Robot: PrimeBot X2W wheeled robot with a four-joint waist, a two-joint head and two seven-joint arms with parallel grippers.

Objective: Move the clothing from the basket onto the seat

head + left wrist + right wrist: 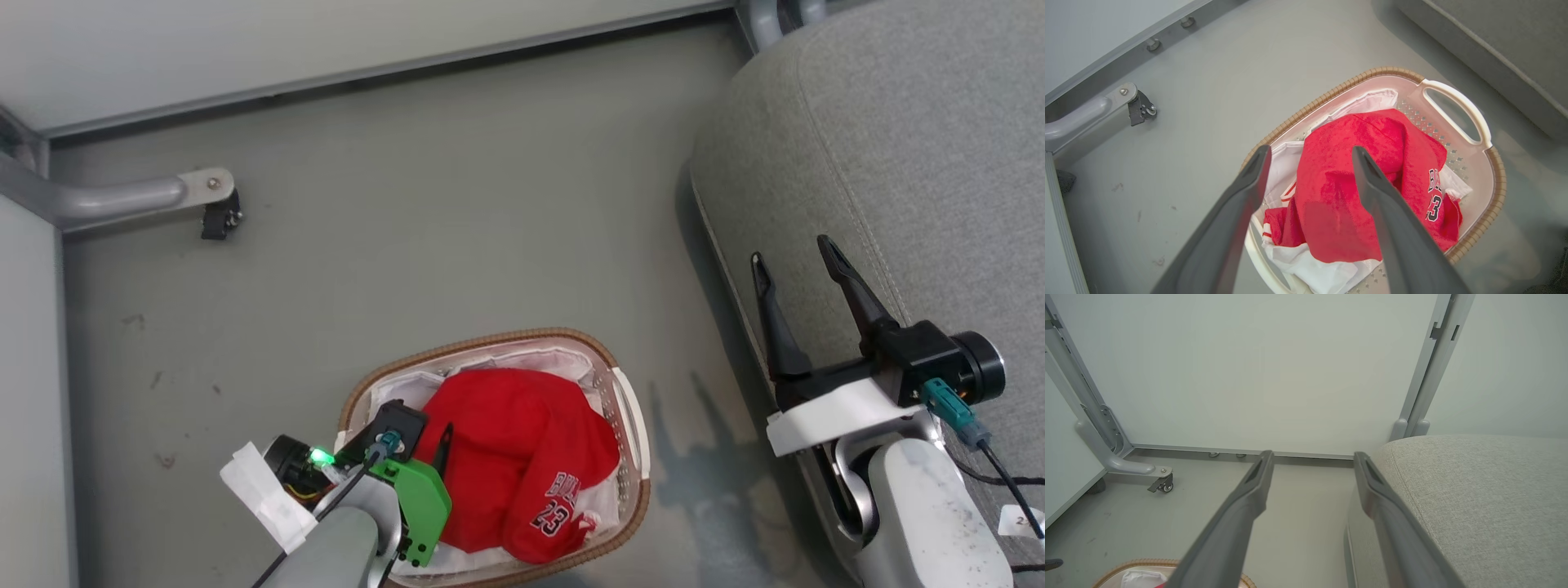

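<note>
The clothing [514,457] is a red heap with white lettering and the number 23, lying in the white basket [633,416] with a brown woven rim on the floor. My left gripper [1310,151] hangs open just above the heap, with one finger over the middle of the red fabric, the other by its left edge, and nothing held. One dark finger [445,445] points down at the pile. The grey seat [898,163] fills the right side. My right gripper [792,253] is open and empty over the seat's left edge. A red piece with white striped trim [1274,228] lies under the top garment.
A white liner [1327,273] spills from under the clothing. A grey metal frame leg with a caster [214,208] stands on the floor at the far left. A pale wall panel [1269,375] runs behind, with bare grey floor [449,229] between basket and wall.
</note>
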